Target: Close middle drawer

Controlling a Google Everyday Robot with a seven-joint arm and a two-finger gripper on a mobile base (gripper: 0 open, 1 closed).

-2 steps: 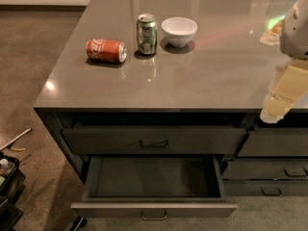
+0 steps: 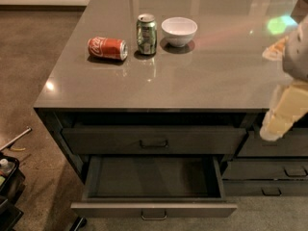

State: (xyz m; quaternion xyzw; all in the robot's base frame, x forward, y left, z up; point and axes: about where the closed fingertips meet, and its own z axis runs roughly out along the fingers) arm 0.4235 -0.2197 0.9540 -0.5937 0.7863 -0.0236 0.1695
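**Middle drawer fully out, closing not yet begun**

The grey worktop (image 2: 211, 76) is viewed from above its front edge. Beneath that edge, toward the front-left corner, the middle drawer (image 2: 154, 209) is drawn far out, and its shallow dark box is laid bare with nothing seen inside. Its front panel, with the small loop handle (image 2: 154, 216), is carried well forward of the closed upper drawer (image 2: 106, 139) directly above it. No part of the closing is judged done, so the whole push inward is left.

The gripper (image 2: 276, 124) is held off the front-right corner of the worktop, well above the height of the worktop and well apart from the open drawer's front. It is spread fully open.

Toward the back-left corner, a white bowl (image 2: 179, 31), an upright green can (image 2: 146, 34) and a red can (image 2: 107, 48) lying on its side are set close together. They are judged to play no part in the task.
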